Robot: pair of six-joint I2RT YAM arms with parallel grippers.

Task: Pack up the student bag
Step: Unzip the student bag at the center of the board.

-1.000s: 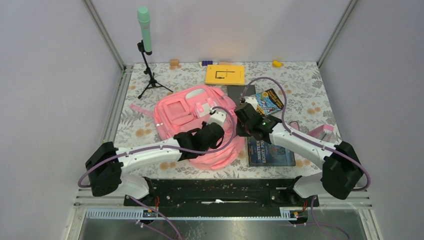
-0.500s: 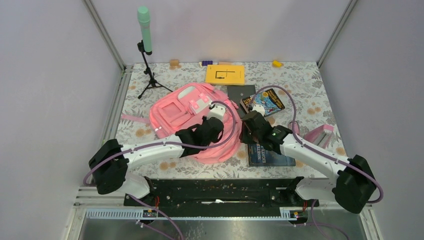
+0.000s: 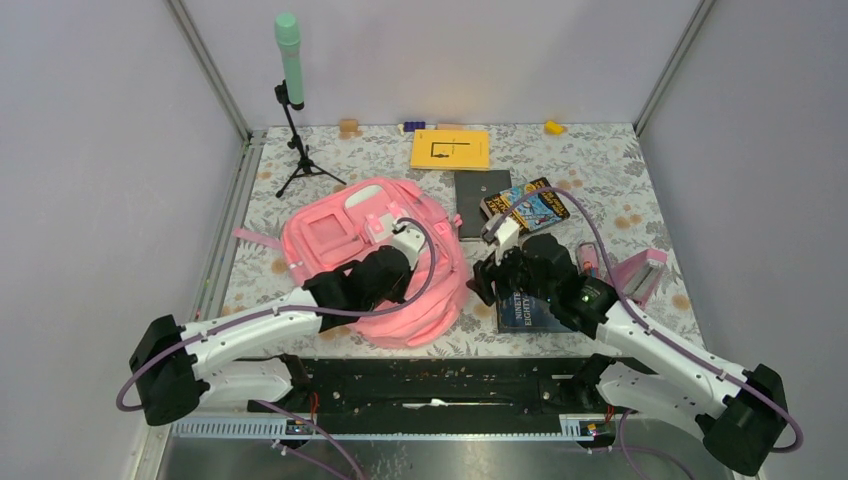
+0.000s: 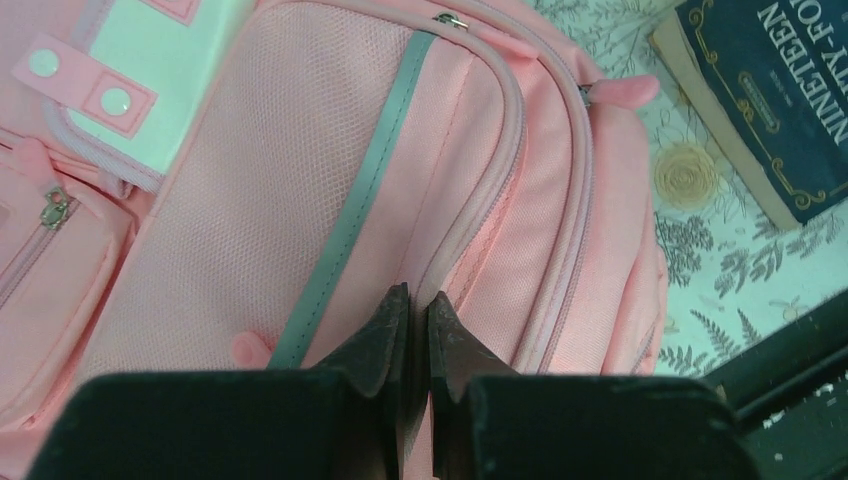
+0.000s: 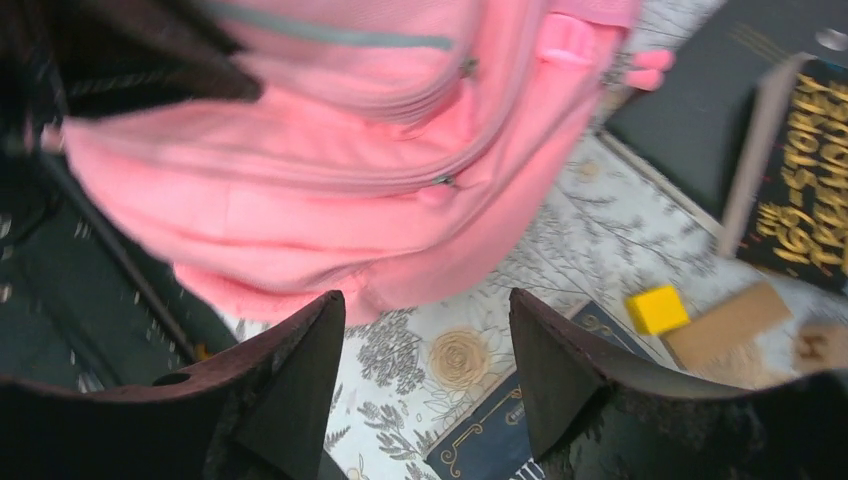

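The student bag (image 3: 340,235) is a big pink backpack lying on the flowered cloth, left of centre. My left gripper (image 3: 398,262) rests on its right half. In the left wrist view its fingertips (image 4: 400,305) are pressed together on a fold of pink fabric beside a zip seam of the bag (image 4: 300,150). My right gripper (image 3: 485,283) hangs just off the bag's right edge. It stands open (image 5: 428,330) with only tablecloth and a book corner between its fingers. The bag (image 5: 330,180) fills the upper left of the right wrist view.
A dark blue book (image 3: 535,312) lies under the right arm. Behind it are a colourful book (image 3: 528,205), a dark grey pad (image 3: 482,190) and a yellow book (image 3: 450,149). A pink pencil case (image 3: 638,272) sits at the right. A green-topped tripod stand (image 3: 290,60) is back left.
The right gripper has opened and risen a little. The left arm has dragged the bag leftward, still shut on it.
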